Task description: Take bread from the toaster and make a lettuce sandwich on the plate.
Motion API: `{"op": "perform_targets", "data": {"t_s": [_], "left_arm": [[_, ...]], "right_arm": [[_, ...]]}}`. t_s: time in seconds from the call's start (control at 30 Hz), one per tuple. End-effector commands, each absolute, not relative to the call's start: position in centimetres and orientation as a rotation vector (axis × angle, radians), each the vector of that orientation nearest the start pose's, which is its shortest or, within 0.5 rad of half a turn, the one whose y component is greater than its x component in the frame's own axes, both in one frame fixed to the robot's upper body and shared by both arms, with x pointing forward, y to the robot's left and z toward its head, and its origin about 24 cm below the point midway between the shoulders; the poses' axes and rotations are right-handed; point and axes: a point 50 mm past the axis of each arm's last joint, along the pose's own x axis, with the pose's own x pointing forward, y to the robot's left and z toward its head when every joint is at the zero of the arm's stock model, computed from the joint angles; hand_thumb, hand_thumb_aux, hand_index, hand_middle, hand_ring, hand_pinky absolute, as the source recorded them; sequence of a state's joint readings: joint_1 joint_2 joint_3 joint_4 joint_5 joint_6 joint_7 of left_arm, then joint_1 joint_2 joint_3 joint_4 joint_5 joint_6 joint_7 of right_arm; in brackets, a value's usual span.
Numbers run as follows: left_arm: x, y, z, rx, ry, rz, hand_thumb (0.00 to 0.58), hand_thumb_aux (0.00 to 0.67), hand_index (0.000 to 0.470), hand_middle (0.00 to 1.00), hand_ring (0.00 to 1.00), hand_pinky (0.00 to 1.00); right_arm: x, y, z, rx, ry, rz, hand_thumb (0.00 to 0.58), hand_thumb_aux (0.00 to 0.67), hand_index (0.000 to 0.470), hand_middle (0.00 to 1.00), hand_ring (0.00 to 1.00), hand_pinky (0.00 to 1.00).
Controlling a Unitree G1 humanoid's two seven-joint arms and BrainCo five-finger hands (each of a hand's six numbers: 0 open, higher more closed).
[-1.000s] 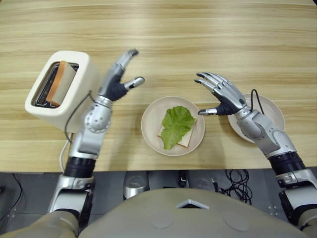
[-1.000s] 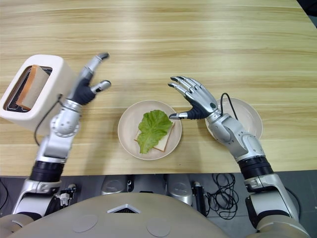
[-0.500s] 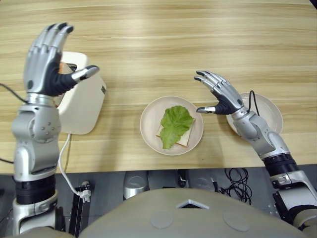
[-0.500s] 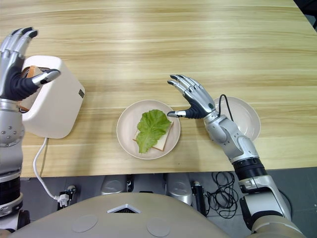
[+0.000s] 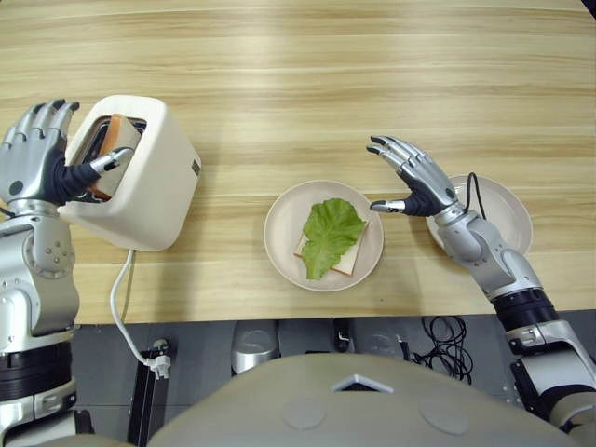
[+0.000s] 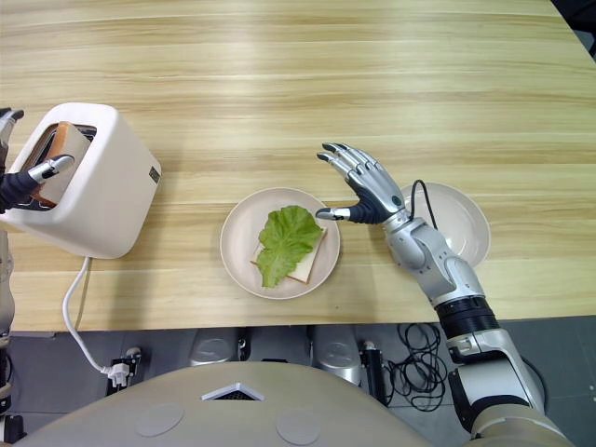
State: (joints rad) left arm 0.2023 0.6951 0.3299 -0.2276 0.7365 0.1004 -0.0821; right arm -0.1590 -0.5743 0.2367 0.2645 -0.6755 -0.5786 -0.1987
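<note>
1. One slice of bread [image 5: 121, 140] stands upright in the slot of the toaster [image 5: 154, 191], with its brown crust poking out of the top.
2. The toaster is white and sits tilted at the left of the tabletop [image 5: 326, 84].
3. My left hand [image 5: 33, 163] is just beside the toaster's left side. It is open with the fingers spread upward and grips nothing.
4. Its thumb reaches over the slot, right at the slice; I cannot tell whether it touches the bread.
5. A second slice [image 5: 352, 264] lies flat on the plate [image 5: 276, 223] at the middle of the tabletop's near side.
6. A lettuce leaf [image 5: 328, 233] lies on that slice and covers most of it.
7. My right hand [image 5: 419, 182] hangs just right of that plate. It is open and holds nothing, fingers spread and lightly bent.
8. A smaller plate [image 5: 510, 212] sits behind my right wrist.
9. The toaster's white cord [image 5: 119, 298] runs off the tabletop's near edge.
</note>
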Motion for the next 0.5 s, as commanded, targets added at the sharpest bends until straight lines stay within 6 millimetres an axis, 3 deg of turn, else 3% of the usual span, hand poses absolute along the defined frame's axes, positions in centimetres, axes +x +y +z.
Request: {"op": "perform_targets", "data": {"t_s": [0.03, 0.13, 0.17, 0.2, 0.23, 0.37, 0.4, 0.43, 0.5], "left_arm": [[20.8, 31.8, 12.2, 1.454, 0.168, 0.195, 0.0, 0.0, 0.0, 0.0, 0.0, 0.0], [20.8, 31.8, 12.2, 1.45, 0.176, 0.189, 0.0, 0.0, 0.0, 0.0, 0.0, 0.0], [20.8, 31.8, 12.2, 1.444, 0.176, 0.191, 0.462, 0.368, 0.253, 0.0, 0.0, 0.0], [20.8, 31.8, 12.3, 1.44, 0.173, 0.195, 0.462, 0.368, 0.253, 0.0, 0.0, 0.0], [20.8, 31.8, 12.3, 1.439, 0.171, 0.197, 0.58, 0.67, 0.46, 0.0, 0.0, 0.0], [21.0, 31.6, 12.6, 1.429, 0.152, 0.203, 0.579, 0.644, 0.442, 0.0, 0.0, 0.0], [21.0, 31.6, 12.8, 1.428, 0.144, 0.212, 0.564, 0.557, 0.382, 0.0, 0.0, 0.0], [21.1, 31.6, 13.0, 1.429, 0.134, 0.223, 0.557, 0.536, 0.368, 0.0, 0.0, 0.0], [21.3, 31.4, 13.7, 1.43, 0.102, 0.247, 0.569, 0.578, 0.397, 0.0, 0.0, 0.0]], "right_arm": [[26.2, -18.5, 6.0, -1.135, -0.486, 0.392, 0.0, 0.0, 0.0, 0.0, 0.0, 0.0], [26.1, -18.6, 6.0, -1.135, -0.484, 0.392, 0.0, 0.0, 0.0, 0.0, 0.0, 0.0], [26.1, -18.6, 6.0, -1.136, -0.483, 0.391, 0.0, 0.0, 0.0, 0.0, 0.0, 0.0], [26.1, -18.6, 6.0, -1.135, -0.483, 0.39, 0.0, 0.0, 0.0, 0.0, 0.0, 0.0], [26.1, -18.6, 6.0, -1.134, -0.483, 0.389, 0.0, 0.0, 0.0, 0.0, 0.0, 0.0], [26.0, -18.7, 6.0, -1.131, -0.479, 0.388, 0.0, 0.0, 0.0, 0.0, 0.0, 0.0], [26.0, -18.7, 5.9, -1.131, -0.477, 0.389, 0.0, 0.0, 0.0, 0.0, 0.0, 0.0], [26.0, -18.7, 5.9, -1.131, -0.475, 0.389, 0.0, 0.0, 0.0, 0.0, 0.0, 0.0], [25.9, -18.7, 5.8, -1.132, -0.471, 0.39, 0.0, 0.0, 0.0, 0.0, 0.0, 0.0]]}}
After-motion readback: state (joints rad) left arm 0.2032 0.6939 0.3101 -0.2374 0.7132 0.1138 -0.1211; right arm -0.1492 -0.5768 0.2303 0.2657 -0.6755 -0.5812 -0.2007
